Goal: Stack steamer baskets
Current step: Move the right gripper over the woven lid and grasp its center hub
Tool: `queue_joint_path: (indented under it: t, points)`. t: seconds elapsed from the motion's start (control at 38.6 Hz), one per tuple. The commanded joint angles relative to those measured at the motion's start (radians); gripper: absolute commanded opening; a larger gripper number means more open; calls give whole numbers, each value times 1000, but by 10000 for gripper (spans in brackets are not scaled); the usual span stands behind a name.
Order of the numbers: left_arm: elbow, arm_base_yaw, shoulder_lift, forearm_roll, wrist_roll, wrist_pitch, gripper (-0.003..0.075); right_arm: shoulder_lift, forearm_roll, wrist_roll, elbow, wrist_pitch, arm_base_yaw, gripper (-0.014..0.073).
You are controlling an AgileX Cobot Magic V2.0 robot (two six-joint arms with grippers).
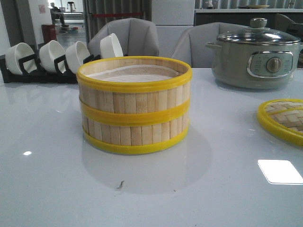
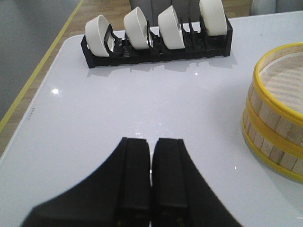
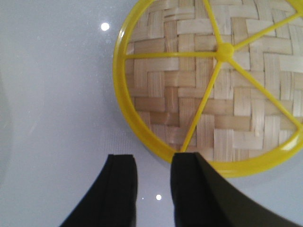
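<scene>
Two steamer baskets [image 1: 135, 108] stand one on top of the other in the middle of the table, yellow rims lined up, white liner showing in the top one. The stack's side [image 2: 277, 130] also shows in the left wrist view. My left gripper [image 2: 151, 142] hovers shut above bare table, apart from the stack, nothing between its fingers. My right gripper [image 3: 154, 158] is open over the table, one finger overlapping the yellow rim of the woven lid [image 3: 208, 90]. Neither gripper shows in the front view.
The woven bamboo lid [image 1: 284, 119] lies flat at the table's right edge. A grey-green electric pot [image 1: 255, 56] with a glass lid stands at the back right. A black rack of white bowls [image 1: 47, 59] lines the back left; the same rack [image 2: 156, 38] appears in the left wrist view.
</scene>
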Motion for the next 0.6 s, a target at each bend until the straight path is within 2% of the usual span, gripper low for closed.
queue_joint_path:
  t: [0.0,0.13,0.34,0.57]
  points:
    - [-29,-1,-1,6,-8,-87,87,69,15,-8,-120,-19,-14,300]
    - [-29,-1,-1,6,-8,-87,87,159,0,-8,-220,42,-31,272]
    - [-29,-1,-1,6,-8,-87,87,227,-92,-8,-315,98,-35,281]
    - [-29,-1,-1,6,-8,-87,87,231,-112,7,-331,70,-55,396]
